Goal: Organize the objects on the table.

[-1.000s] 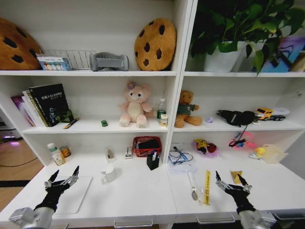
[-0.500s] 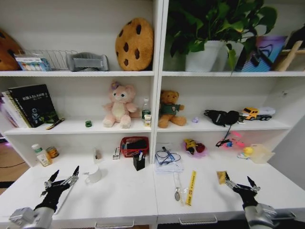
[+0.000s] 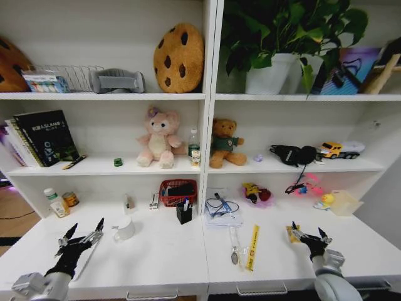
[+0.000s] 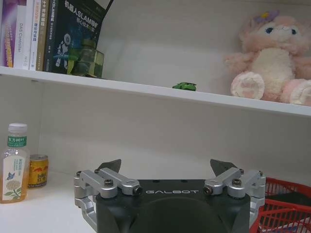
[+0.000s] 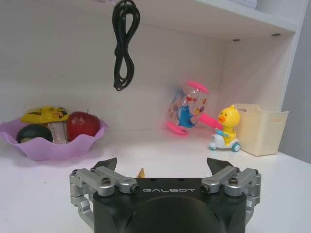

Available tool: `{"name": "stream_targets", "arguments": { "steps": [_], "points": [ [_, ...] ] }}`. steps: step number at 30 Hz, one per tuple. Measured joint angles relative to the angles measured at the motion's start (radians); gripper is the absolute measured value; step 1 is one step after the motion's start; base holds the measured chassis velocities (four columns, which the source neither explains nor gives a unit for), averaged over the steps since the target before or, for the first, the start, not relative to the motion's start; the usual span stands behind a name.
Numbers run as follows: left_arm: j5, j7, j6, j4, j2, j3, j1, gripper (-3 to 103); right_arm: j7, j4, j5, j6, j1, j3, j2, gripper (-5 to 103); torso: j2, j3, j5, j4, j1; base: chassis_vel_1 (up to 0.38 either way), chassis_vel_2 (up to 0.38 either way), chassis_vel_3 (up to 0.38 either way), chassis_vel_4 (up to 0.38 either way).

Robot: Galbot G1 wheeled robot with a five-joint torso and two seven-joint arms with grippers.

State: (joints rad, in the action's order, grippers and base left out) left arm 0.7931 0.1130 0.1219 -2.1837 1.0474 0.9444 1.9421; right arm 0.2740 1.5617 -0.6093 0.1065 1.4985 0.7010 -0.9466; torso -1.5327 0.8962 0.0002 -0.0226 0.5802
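The white table (image 3: 163,257) runs under the shelves. My left gripper (image 3: 81,235) (image 4: 165,165) hovers open over its left end, above the edge of a flat silver laptop (image 3: 94,249). My right gripper (image 3: 307,233) (image 5: 163,162) stands open at the right end, just over a small yellow packet (image 3: 292,233). A tiny green toy (image 3: 118,162) (image 4: 184,86) sits on the middle shelf. A green-capped bottle (image 3: 194,145) stands there beside the pink plush. A black holder (image 3: 183,213) with a blue-capped pen stands mid-table.
On the table are a white mug (image 3: 124,229), a red basket (image 3: 177,191), a yellow ruler (image 3: 253,246), a spoon (image 3: 233,249), a purple fruit bowl (image 5: 53,141), a tea bottle (image 4: 12,162) and a can (image 4: 38,170). A cream bin (image 5: 262,127) stands far right.
The head camera has turned, shifting the whole picture. My right gripper has moved forward to the small yellow packet. The left gripper has stayed in place.
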Motion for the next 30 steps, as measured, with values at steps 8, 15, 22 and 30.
{"name": "stream_targets", "arguments": {
  "steps": [8,15,22,30],
  "points": [
    [0.0,0.0,0.0,0.0,0.0,0.0,0.0,100,-0.008,-0.074,0.029,-0.012,-0.08,-0.073,-0.017,78,0.0,0.0,0.0,0.0,0.0,0.0,0.0,0.0,0.0],
    [0.0,0.0,0.0,0.0,0.0,0.0,0.0,100,-0.004,-0.095,0.034,-0.024,-0.108,-0.104,-0.026,56,0.0,0.0,-0.0001,0.0,0.0,0.0,0.0,0.0,0.0],
    [0.0,0.0,0.0,0.0,0.0,0.0,0.0,100,-0.004,-0.099,0.037,-0.016,-0.103,-0.103,-0.023,24,0.0,0.0,-0.0002,0.0,0.0,0.0,0.0,0.0,0.0],
    [0.0,0.0,0.0,0.0,0.0,0.0,0.0,100,-0.004,-0.073,0.045,-0.009,-0.096,-0.086,-0.019,3,0.0,0.0,-0.0001,0.0,0.0,0.0,0.0,0.0,0.0]
  ]
}}
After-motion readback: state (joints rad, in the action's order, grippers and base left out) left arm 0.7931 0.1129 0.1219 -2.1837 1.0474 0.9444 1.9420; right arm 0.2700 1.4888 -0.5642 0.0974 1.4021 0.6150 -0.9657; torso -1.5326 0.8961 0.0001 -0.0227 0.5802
